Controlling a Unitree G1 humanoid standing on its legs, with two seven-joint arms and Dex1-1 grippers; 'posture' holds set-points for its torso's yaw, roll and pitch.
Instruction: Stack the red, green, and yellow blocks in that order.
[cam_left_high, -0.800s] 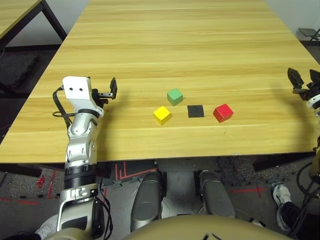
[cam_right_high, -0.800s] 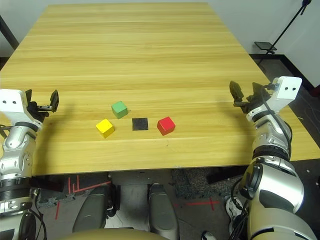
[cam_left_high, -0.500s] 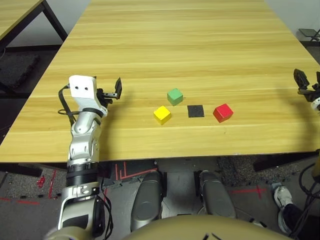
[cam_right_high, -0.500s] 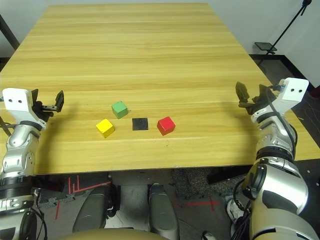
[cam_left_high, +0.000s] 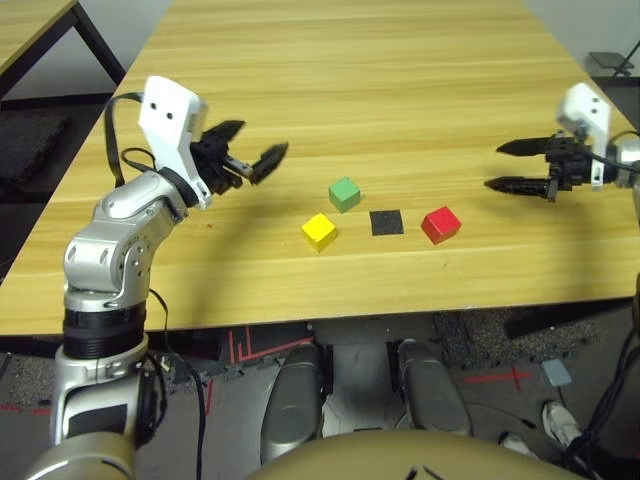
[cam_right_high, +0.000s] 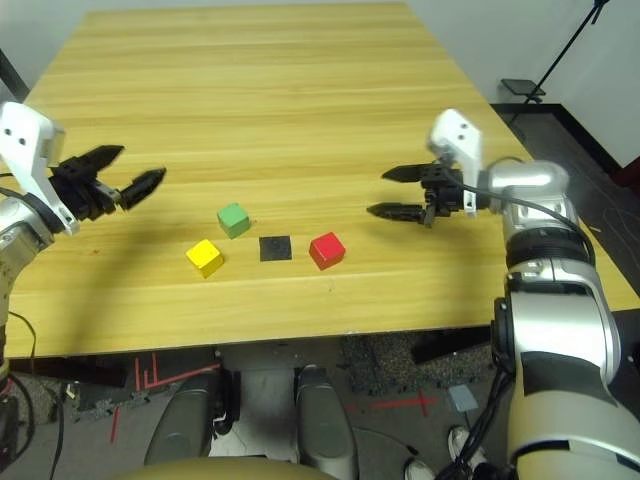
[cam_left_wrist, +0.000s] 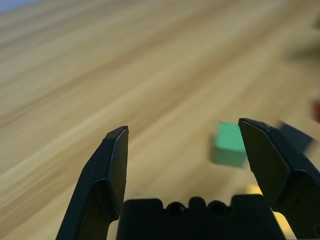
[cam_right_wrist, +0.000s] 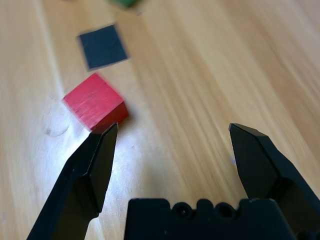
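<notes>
- Red block, green block and yellow block: all loose on the table, none gripped, none stacked.
- At the right gripper: fingers spread wide with nothing between, tips aimed inward toward the red block, probably so as to take that one first, as the likely base of the stack.
- At the left gripper: fingers likewise wide and empty, above the table on the robot's left, angled toward the middle; perhaps readied for green or yellow, both nearer to this side.
- Just beside the red block, toward the robot's left: a flat black patch, likely the mark for the stack, with a short carry for red.
- Left of the patch: green a little farther from the robot, yellow a little nearer, close together but apart; likely to call for a careful approach to one without nudging the other.
- Each block turned somewhat askew to the table edge, so probably in need of a wrist turn to bring the pads flat against opposite faces.
- Next, by judgement: lower onto red, close, set down squarely on the patch; a crooked base likely to tip green and yellow later.
- Farther out, on the floor past the table edge: a person's shoe, well clear of the blocks.
</notes>
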